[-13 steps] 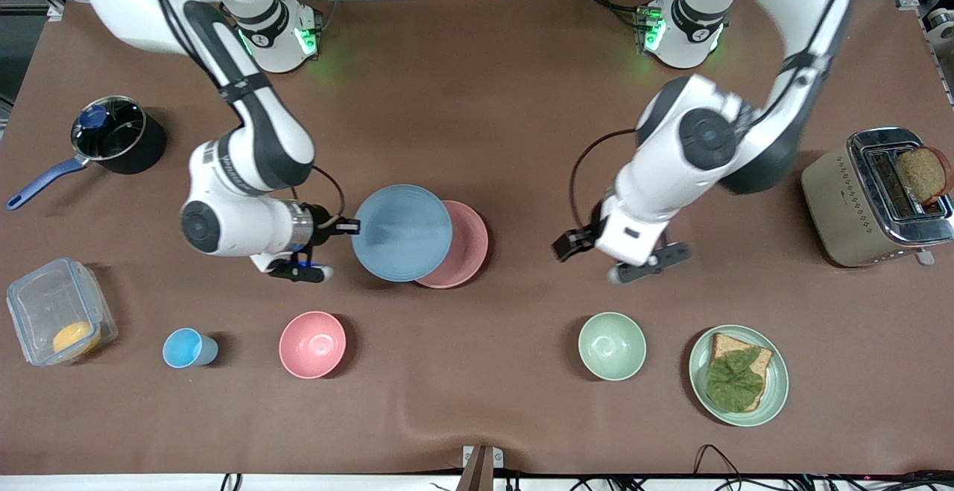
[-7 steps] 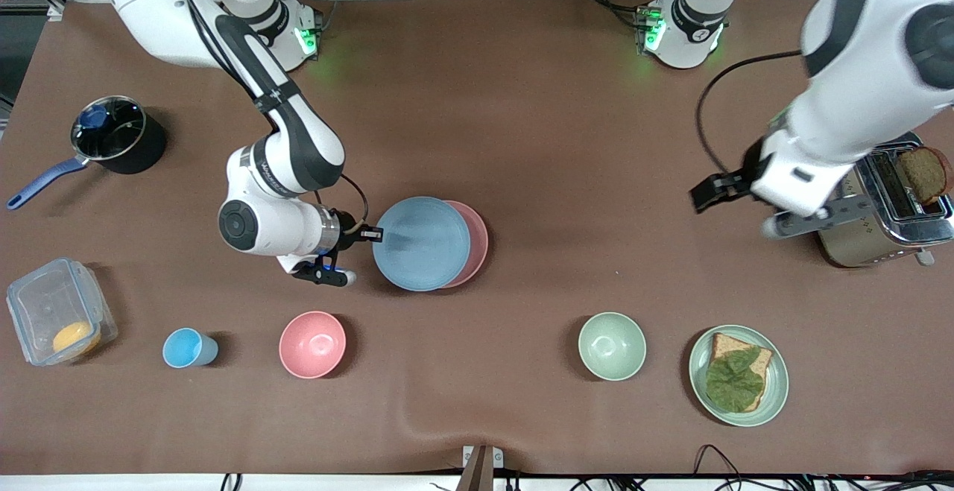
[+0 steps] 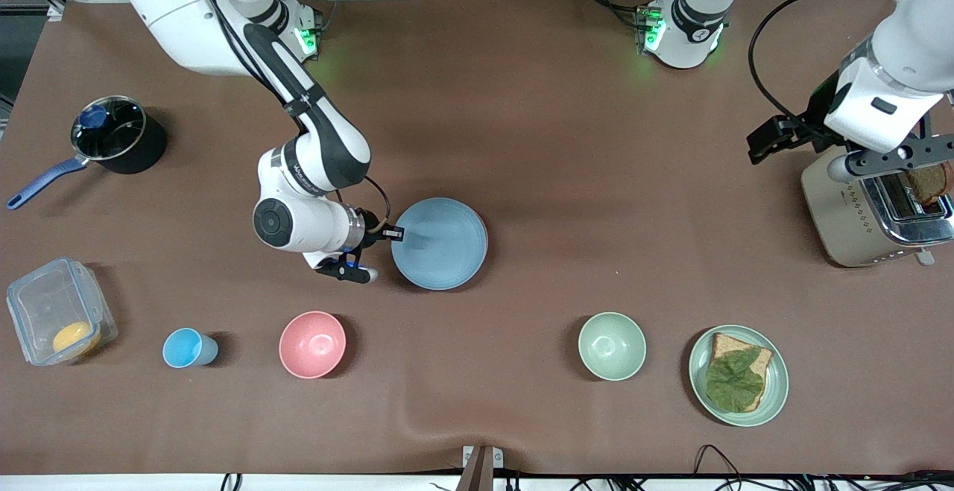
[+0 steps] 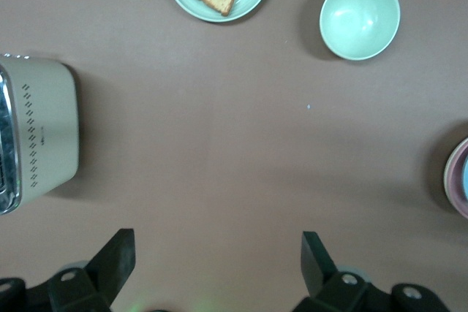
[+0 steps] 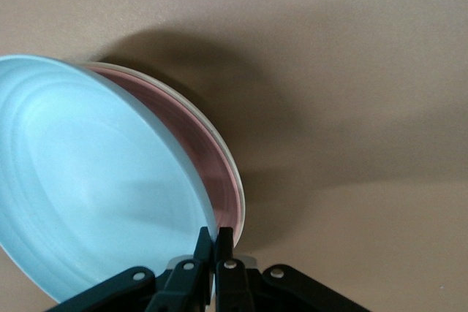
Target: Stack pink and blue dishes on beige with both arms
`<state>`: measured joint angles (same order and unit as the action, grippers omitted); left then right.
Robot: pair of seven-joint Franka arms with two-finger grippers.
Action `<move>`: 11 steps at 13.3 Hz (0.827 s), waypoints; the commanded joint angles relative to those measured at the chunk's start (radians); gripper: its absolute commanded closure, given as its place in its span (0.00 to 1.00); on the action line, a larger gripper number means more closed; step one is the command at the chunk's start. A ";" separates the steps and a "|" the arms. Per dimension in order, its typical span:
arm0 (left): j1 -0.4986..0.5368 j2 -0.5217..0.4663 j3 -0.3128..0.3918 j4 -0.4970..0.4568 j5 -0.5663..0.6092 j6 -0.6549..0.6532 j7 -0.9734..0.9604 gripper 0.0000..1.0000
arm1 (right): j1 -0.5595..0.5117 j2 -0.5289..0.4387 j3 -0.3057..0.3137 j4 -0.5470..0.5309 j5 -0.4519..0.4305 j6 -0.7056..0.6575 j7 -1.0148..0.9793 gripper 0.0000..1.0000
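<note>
Gripping blue plate [image 3: 440,243] rim: right tool [image 5: 213,236]; left tool [image 4: 216,257] spread above toaster [image 3: 872,200].

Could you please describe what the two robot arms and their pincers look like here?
Both arms are glossy white, rounded segments joined by black bands, with black cables looping along them; green lights glow at their bases. The right pincer is small and dark with slim black fingers. The left pincer has two black wedge-shaped fingers on a dark mount.
</note>
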<state>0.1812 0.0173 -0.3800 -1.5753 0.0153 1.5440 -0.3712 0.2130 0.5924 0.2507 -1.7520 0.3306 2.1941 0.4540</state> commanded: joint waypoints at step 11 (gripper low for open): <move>-0.089 -0.076 0.162 -0.035 -0.021 -0.051 0.103 0.00 | -0.271 -0.212 -0.014 -0.003 -0.037 -0.316 -0.257 0.00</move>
<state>0.1010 -0.0324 -0.2317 -1.6003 0.0130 1.5052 -0.2895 0.0610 0.4779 0.2232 -1.7198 0.3220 1.9385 0.3311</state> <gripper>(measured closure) 0.000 0.132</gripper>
